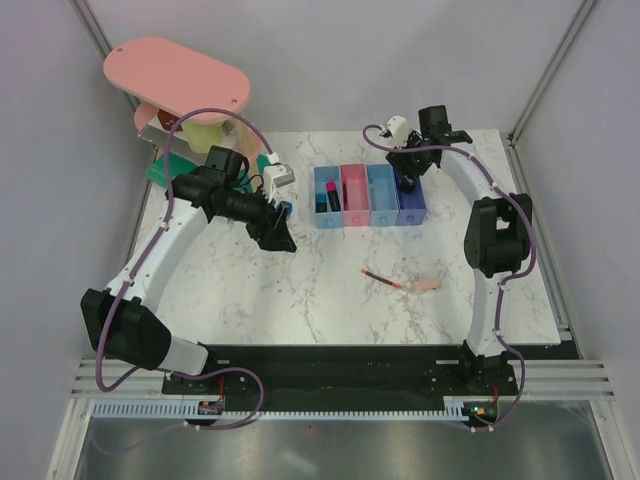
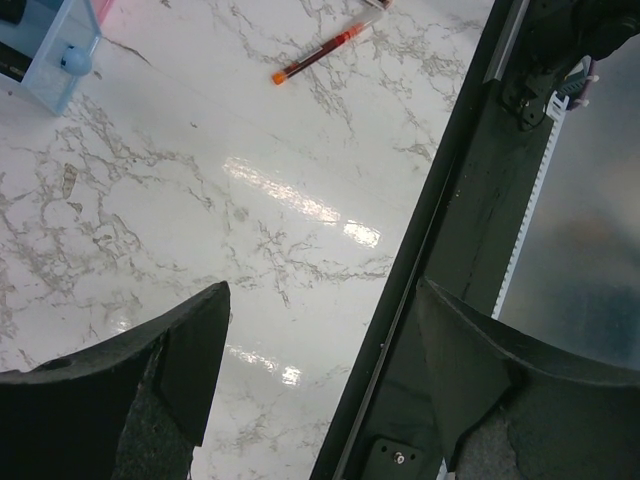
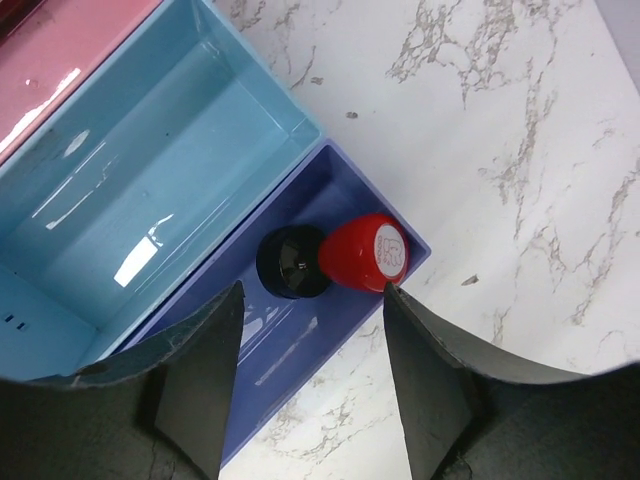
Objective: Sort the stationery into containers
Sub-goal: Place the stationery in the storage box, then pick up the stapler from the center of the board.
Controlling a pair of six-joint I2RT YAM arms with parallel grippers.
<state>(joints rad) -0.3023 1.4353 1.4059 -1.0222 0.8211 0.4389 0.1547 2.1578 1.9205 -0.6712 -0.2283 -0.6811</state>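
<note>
Red-and-black knob (image 3: 335, 260) is down in the purple-blue bin (image 3: 280, 345), at the bin's end corner, black base toward the neighbouring light blue bin (image 3: 170, 190), red cap toward the outer wall. Right gripper (image 3: 312, 310) sits right over it, jaws spread, nothing pinched; the knob lies on the bin floor just past the fingertips, with its long axis roughly along the line from finger to finger. Looks like a finished drop, so I'd expect a straight lift out. White label on the red cap has marks on it, too small to read; no other writing visible. On the table (image 1: 300, 290) the thin red pen (image 1: 378, 277) lies roughly left-right, one end near the pale pink eraser (image 1: 428, 285); both are on the right arm's side. Left gripper (image 2: 322, 290) is wide open, empty, hovering over bare marble with the pen ahead of it
</note>
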